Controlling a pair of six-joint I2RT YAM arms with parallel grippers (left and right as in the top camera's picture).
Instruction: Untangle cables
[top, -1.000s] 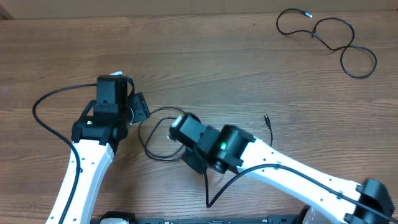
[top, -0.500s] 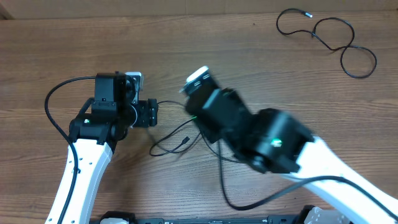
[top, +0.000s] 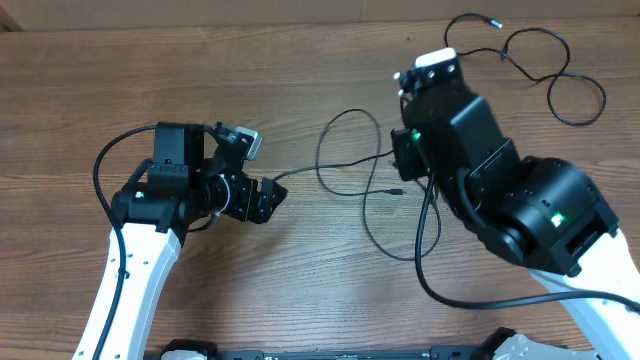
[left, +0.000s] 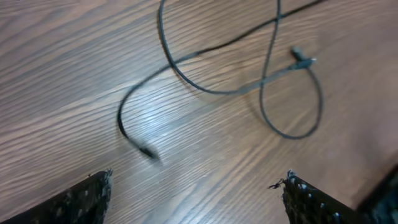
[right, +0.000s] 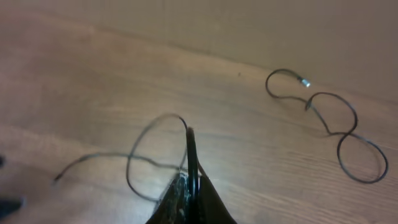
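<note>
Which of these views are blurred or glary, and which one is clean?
Overhead: sharp, evenly lit, the looped cable crisp. Left wrist: motion smear on that cable and its plug, with a pale sheen on the table. Right wrist: soft throughout, the shut jaws a dark unfocused wedge; the far cable legible nonetheless.

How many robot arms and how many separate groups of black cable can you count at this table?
Robot arms: 2 (left arm, right arm)
Cable groups: 2 (centre strands, far looped cable)
Total: 4
</note>
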